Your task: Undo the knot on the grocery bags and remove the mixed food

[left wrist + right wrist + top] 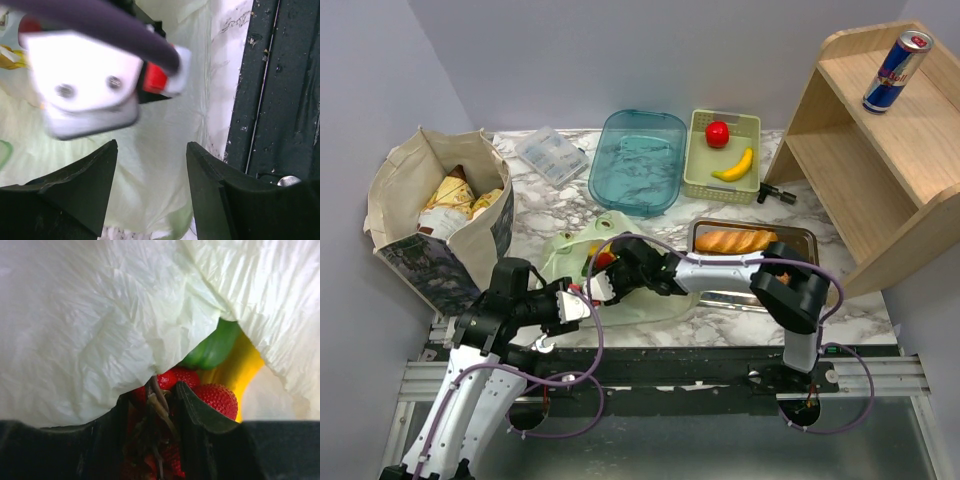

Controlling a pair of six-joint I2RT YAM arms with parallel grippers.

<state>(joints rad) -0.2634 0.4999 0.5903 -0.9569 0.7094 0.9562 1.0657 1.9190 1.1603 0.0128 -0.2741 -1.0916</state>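
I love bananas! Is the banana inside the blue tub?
No, the banana lies in the pale green basket beside the blue tub.

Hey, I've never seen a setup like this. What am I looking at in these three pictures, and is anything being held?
Two robot arms are bolted at the near edge of a marble table. The wide picture looks down from above. The other two come from a camera on each wrist.

On the table are a beige tote, a pale green bag, a teal tub, a basket with a banana, and a tray with bread. A wooden shelf at the right holds a can.

The left arm's fingers stand open and empty above the green bag. The right arm's fingers reach inside it and close on strawberries, beside a green pepper.
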